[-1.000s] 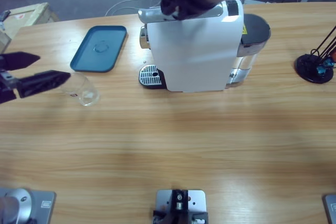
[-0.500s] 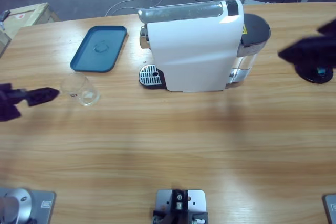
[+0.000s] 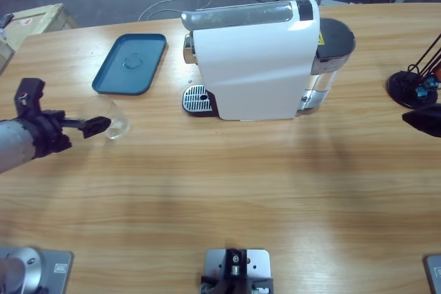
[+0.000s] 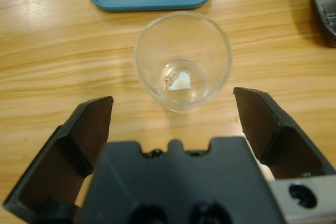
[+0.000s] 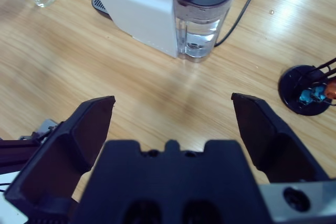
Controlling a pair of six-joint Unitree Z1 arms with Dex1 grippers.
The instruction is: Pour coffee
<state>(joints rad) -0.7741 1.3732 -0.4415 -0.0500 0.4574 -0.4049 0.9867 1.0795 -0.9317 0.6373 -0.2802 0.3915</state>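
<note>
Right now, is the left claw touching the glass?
Apart. The left wrist view shows the left gripper open, bare table between each jaw and the glass.

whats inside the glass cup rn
Looking down into the glass cup from the left wrist view, no liquid shows, only its clear base with a small pale patch. Nothing covers the opening.

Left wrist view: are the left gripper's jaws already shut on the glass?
No. The left gripper stands open, and the glass sits untouched on the table ahead of its jaws.
</note>
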